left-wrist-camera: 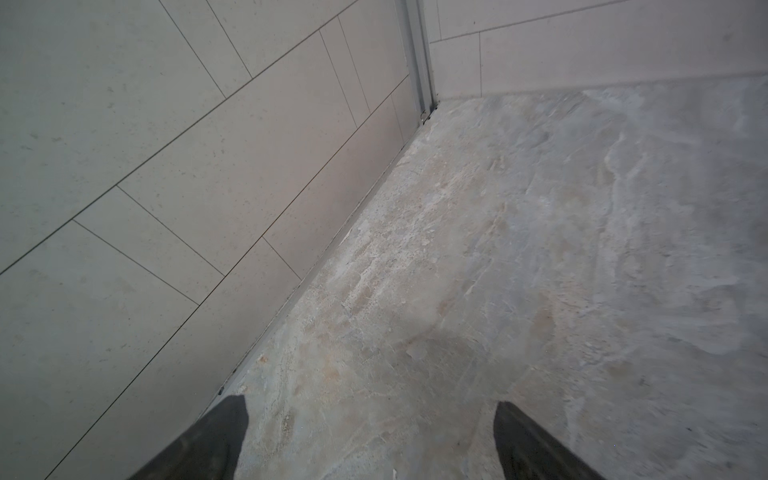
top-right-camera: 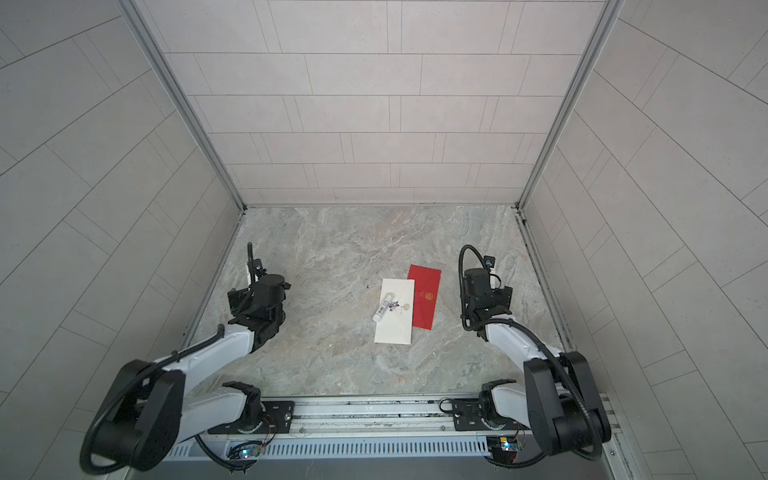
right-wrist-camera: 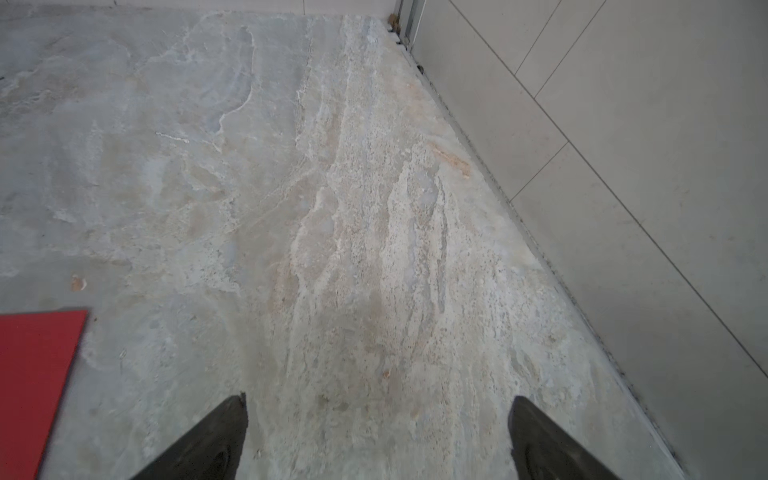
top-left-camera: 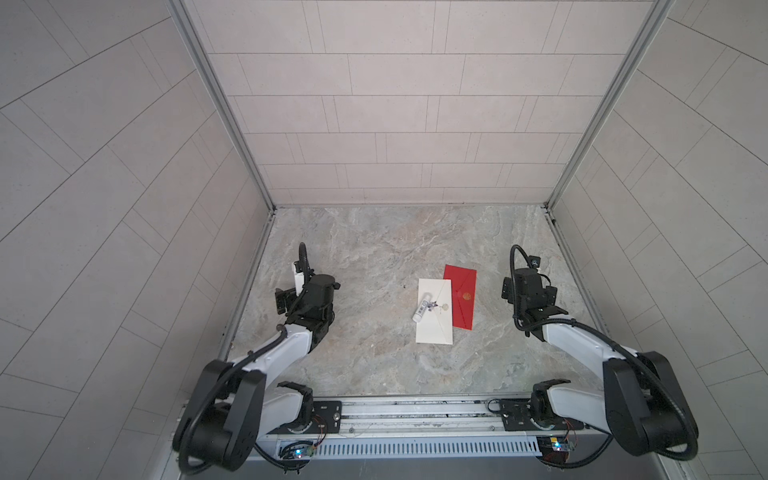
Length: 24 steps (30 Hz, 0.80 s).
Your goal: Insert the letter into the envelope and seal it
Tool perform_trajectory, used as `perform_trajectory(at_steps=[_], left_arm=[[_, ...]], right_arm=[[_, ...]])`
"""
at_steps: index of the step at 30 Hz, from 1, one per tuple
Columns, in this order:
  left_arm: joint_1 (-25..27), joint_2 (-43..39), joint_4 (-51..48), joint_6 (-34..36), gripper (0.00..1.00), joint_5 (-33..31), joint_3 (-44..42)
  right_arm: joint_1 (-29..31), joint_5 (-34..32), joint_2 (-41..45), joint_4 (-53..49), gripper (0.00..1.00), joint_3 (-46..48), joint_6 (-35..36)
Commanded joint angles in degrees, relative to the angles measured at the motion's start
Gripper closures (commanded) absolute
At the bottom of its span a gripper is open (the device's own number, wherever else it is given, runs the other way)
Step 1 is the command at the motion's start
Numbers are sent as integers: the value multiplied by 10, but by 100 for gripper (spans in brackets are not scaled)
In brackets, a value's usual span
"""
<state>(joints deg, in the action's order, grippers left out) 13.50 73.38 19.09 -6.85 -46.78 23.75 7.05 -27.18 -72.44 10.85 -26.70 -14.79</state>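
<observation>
The left hand (left-wrist-camera: 370, 403) is spread wide with nothing between its fingers, poised over bare bench (left-wrist-camera: 540, 249) close to the left wall (left-wrist-camera: 166, 166). The right hand (right-wrist-camera: 379, 398) is likewise spread and empty, above the bench near the right wall (right-wrist-camera: 623, 124), with a corner of the red envelope (right-wrist-camera: 37, 374) just off to its side. In both top views the white envelope (top-left-camera: 436, 328) lies flat between the two arms, nearer the right one, its long edge meeting the red envelope. A small white tube (top-left-camera: 422, 309) rests slantwise on the white envelope
</observation>
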Motion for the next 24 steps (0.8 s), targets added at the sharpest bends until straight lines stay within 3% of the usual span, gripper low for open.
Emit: perform_trajectory(at_steps=[1,4,5,6,8,9,11,12,14,15,16,18,21,24], left_arm=[[-11,61,47,31,0,11,49],[-24,110,145,67,0,102,52],[-26,123,173,82,0,126,52],[-30,134,189,84,0,139,56],[-43,160,221,69,0,182,53],[-51,171,264,75,0,191,40],[-69,148,228,40,1,212,35],[-83,140,229,23,0,230,17],[-96,186,407,27,0,245,-39],[-98,190,430,34,0,255,-43],[-99,165,351,25,0,272,-29],[-102,156,250,24,0,285,13],[-103,196,354,37,0,285,-6],[-104,178,300,27,0,286,6]], right_arm=[[10,-45,-34,156,0,12,71],[4,-17,-68,258,0,32,91],[-7,9,-111,349,1,55,103],[-12,52,-145,401,0,66,127],[-11,67,-176,456,0,66,140],[-13,71,-167,434,0,60,138],[-16,72,-130,307,0,29,103],[-20,88,-148,349,0,37,120],[-21,91,-156,380,0,45,127],[-21,88,-144,345,0,33,115],[-26,96,-137,302,0,23,104],[-30,105,-147,338,0,30,112],[-34,111,-145,326,0,27,109],[-34,111,-141,321,0,27,108]])
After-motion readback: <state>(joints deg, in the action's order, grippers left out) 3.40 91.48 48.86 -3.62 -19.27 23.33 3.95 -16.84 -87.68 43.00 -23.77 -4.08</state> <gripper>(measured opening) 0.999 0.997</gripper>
